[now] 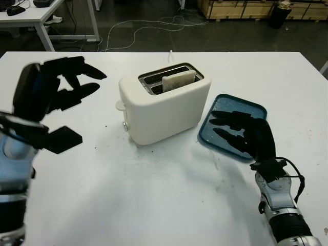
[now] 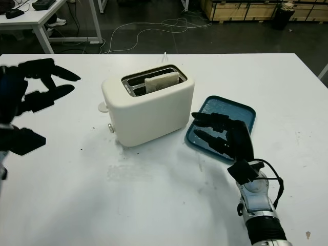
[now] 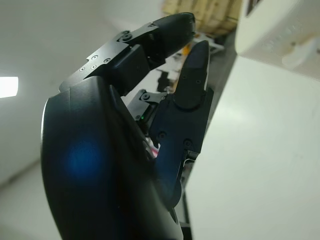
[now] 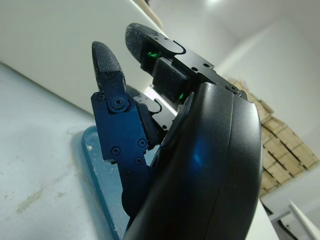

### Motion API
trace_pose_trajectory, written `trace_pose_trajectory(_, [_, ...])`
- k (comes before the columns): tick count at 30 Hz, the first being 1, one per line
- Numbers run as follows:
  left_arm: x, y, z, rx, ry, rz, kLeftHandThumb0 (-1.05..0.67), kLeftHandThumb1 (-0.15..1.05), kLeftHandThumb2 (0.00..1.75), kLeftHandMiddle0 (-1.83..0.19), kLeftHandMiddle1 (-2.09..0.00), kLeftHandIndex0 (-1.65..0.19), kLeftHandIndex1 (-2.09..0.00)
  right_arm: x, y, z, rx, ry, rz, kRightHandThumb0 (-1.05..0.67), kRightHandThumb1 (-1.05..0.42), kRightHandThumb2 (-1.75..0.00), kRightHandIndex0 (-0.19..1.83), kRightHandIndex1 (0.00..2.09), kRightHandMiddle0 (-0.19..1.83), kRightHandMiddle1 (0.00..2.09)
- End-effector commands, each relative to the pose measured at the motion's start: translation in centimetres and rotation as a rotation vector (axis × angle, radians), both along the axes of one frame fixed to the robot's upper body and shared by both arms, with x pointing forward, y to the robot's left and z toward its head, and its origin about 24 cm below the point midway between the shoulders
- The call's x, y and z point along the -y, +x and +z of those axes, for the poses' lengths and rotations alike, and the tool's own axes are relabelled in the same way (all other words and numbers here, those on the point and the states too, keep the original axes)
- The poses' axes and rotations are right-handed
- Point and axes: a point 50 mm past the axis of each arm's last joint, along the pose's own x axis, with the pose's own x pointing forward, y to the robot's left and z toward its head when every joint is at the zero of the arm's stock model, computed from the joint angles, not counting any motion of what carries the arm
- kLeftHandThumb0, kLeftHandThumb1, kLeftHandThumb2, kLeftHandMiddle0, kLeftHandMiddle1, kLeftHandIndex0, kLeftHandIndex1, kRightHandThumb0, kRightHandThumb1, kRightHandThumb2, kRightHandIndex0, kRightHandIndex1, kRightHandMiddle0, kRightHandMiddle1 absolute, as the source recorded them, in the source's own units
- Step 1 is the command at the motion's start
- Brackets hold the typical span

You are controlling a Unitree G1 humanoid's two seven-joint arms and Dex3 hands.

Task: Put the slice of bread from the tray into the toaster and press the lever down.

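On the white counter (image 1: 164, 205), your slice of bread (image 1: 178, 80) already stands upright in the near slot of the cream toaster (image 1: 163, 105), its top edge poking above the rim. What matters now is the lever (image 1: 120, 105): a small cream tab on the toaster's left end face, just above a metal knob (image 1: 126, 126). Your left hand (image 1: 56, 97) is raised to the left of that end, open and empty, plainly the nearer one. Your right hand (image 2: 225, 136) hovers open over the bare teal tray (image 2: 245, 110), on the toaster's far side from the lever. The toaster's long axis runs diagonally, its smooth plastic shell rounded at the corners.
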Motion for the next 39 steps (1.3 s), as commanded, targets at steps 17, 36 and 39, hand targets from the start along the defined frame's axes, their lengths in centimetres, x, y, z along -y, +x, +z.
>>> trace_pose_trajectory(17, [0.7, 4.0, -1.1, -0.131, 0.309, 0.024, -0.40, 0.81, 0.00, -1.01, -1.38, -1.36, -0.06, -0.3, 0.3, 0.2, 0.004, 0.022, 0.014, -0.38, -0.90, 0.00, 1.07, 0.18, 1.07, 0.01])
trace_pose_trajectory(36, [1.6, 4.5, -1.6, -0.103, 0.237, -0.003, -0.38, 0.87, 0.01, -0.95, -1.40, -1.29, 0.00, -0.3, 0.3, -0.1, -0.009, 0.024, 0.003, -0.39, -0.90, 0.00, 1.08, 0.15, 1.07, 0.00])
trace_pose_trajectory(39, [1.7, 4.6, -1.7, -0.103, 0.234, -0.007, -0.39, 0.87, 0.00, -0.96, -1.38, -1.31, -0.01, -0.3, 0.2, 0.0, -0.007, 0.029, 0.005, -0.37, -0.90, 0.00, 1.08, 0.14, 1.06, 0.00])
